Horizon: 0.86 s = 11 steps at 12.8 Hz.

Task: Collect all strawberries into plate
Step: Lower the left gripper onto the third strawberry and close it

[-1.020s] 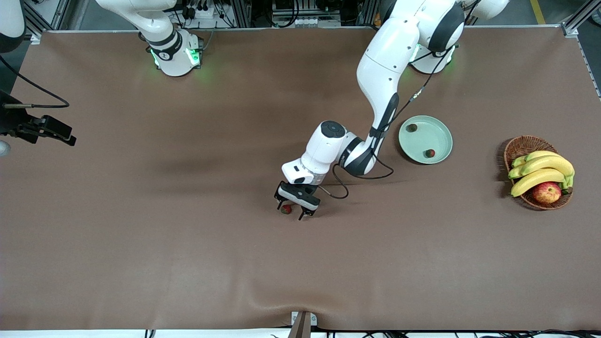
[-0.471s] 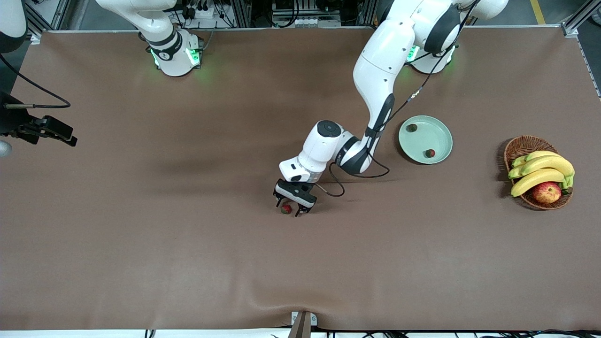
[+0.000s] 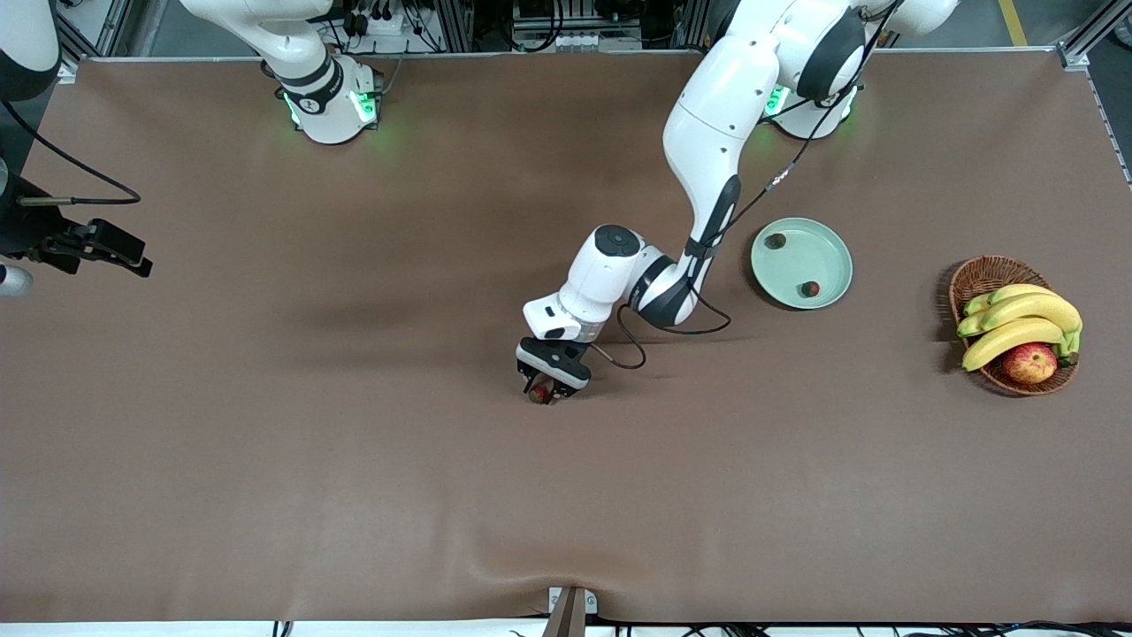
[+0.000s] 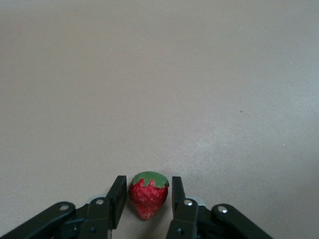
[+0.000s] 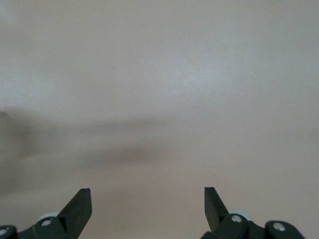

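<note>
The brown table (image 3: 354, 460) is lying bare near the camera. At its middle, the left gripper (image 3: 541, 395) is closing narrowly around a strawberry (image 4: 148, 193); the front and left wrist views are showing both fingers (image 4: 117, 199) beside it. Two strawberries (image 3: 809, 289) are sitting in the plate (image 3: 827, 243). The right gripper (image 5: 147, 204) is waiting, spread wide.

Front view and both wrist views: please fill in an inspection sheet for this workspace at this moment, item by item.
Surface: brown cloth-covered table, a wrinkle at its edge nearest the front camera.
Job's things: round pale mint-green plate holds two small red strawberries; third strawberry lies on the cloth mid-table.
Clutter: brown wicker basket with yellow bananas and a red-yellow apple, toward the left arm's end.
Grippers: left hand down at the table, fingers close on either side of the third strawberry; right hand open, waiting at the right arm's end.
Cables: black cable loops by the left wrist.
Surroundings: aluminium frame at the table's edge.
</note>
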Each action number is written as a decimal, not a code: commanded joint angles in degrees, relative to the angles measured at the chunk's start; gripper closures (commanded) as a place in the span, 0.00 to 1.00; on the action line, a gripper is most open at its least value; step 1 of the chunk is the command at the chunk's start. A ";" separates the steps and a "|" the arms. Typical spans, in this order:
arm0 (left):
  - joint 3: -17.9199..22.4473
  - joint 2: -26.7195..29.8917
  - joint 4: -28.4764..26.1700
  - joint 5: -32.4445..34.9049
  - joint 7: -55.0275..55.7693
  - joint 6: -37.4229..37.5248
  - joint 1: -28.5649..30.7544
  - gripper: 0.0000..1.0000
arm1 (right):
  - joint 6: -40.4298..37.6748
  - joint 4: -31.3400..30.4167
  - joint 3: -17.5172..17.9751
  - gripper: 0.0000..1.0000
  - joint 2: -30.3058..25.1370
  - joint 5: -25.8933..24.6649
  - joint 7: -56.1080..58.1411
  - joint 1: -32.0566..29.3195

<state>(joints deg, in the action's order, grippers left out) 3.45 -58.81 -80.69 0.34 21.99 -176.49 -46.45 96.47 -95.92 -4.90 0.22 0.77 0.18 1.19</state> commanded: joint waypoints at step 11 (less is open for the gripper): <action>0.42 3.43 0.02 -0.17 -0.02 4.72 1.71 1.00 | 0.39 -1.55 0.41 0.00 -0.14 -0.50 -0.88 -0.31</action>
<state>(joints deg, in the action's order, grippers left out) 3.73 -58.13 -78.94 0.34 22.00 -175.52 -45.16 96.47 -96.73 -4.90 0.35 0.77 0.18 1.17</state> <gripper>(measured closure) 0.687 0.000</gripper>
